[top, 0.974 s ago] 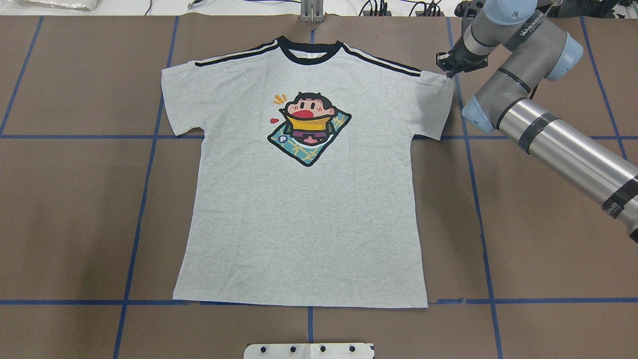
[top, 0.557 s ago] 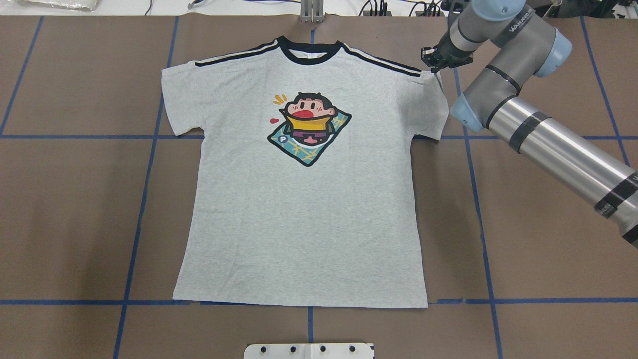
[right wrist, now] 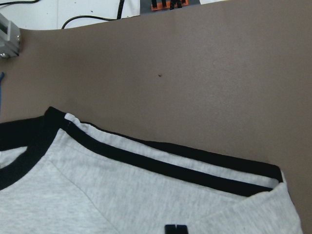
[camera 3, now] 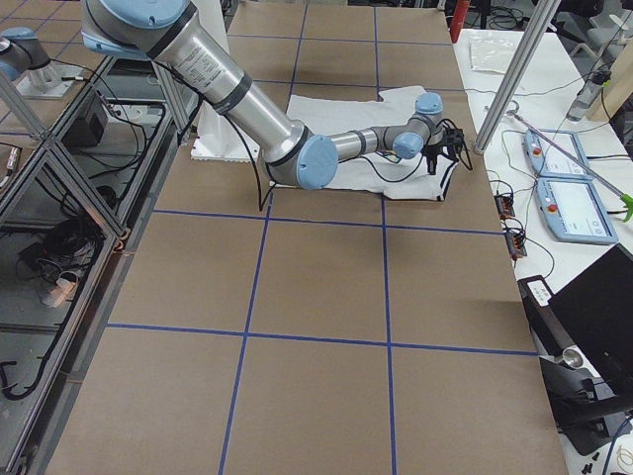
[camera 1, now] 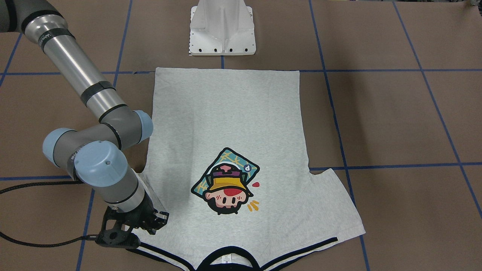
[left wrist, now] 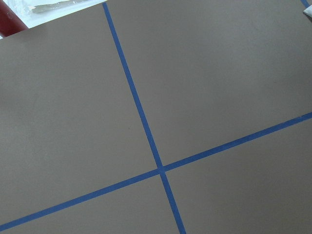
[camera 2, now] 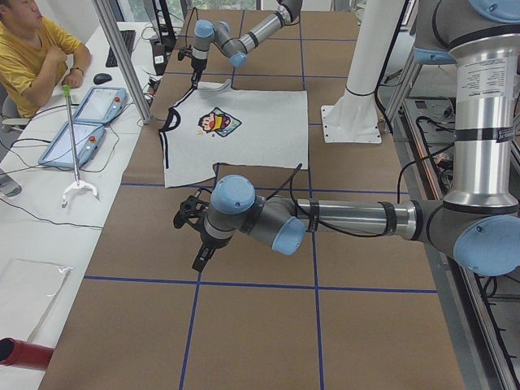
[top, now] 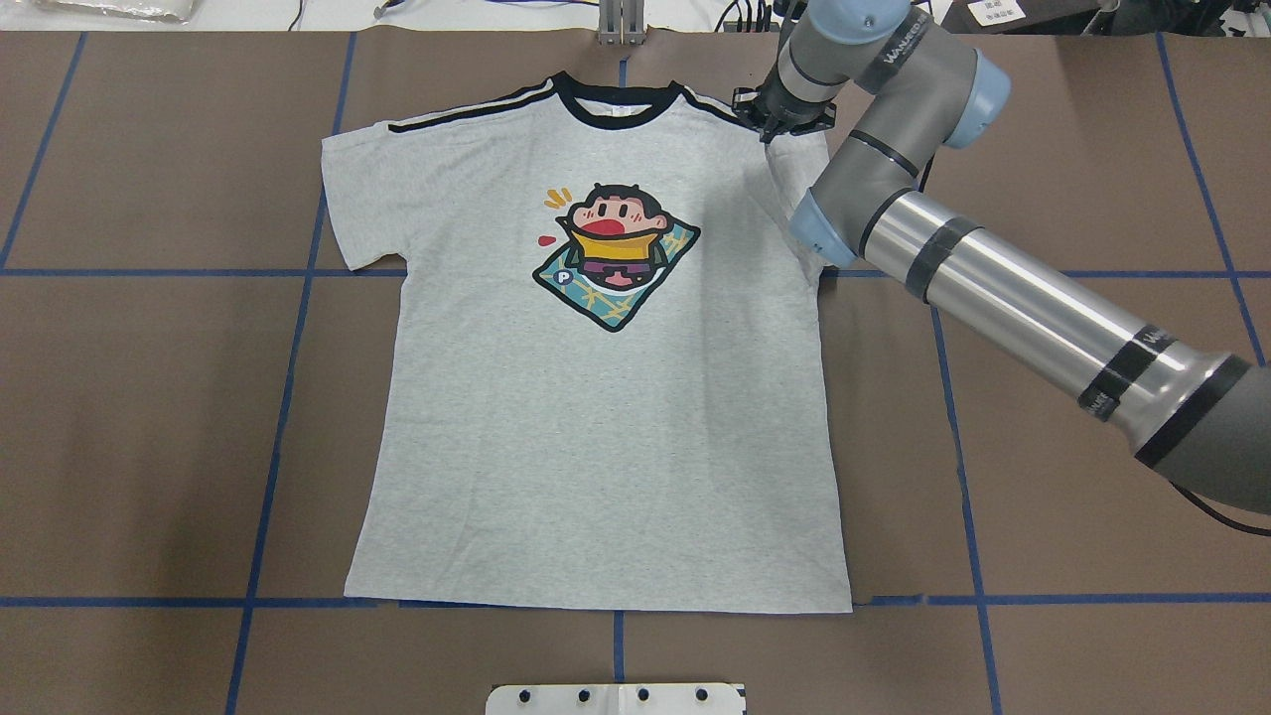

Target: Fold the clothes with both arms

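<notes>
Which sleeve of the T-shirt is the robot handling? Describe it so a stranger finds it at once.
On the brown table lies a grey T-shirt. The sleeve is the one under the right gripper, beside the black collar. Unlike the other sleeve, which is spread flat, it is pulled inward over the shirt.

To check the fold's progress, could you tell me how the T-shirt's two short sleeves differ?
The sleeve on the robot's right is folded inward onto the light grey T-shirt, its corner pinched in the right black claw; the sleeve on the robot's left lies flat and spread on the brown table, untouched. Both are grey, below black-and-cream stripes.
</notes>
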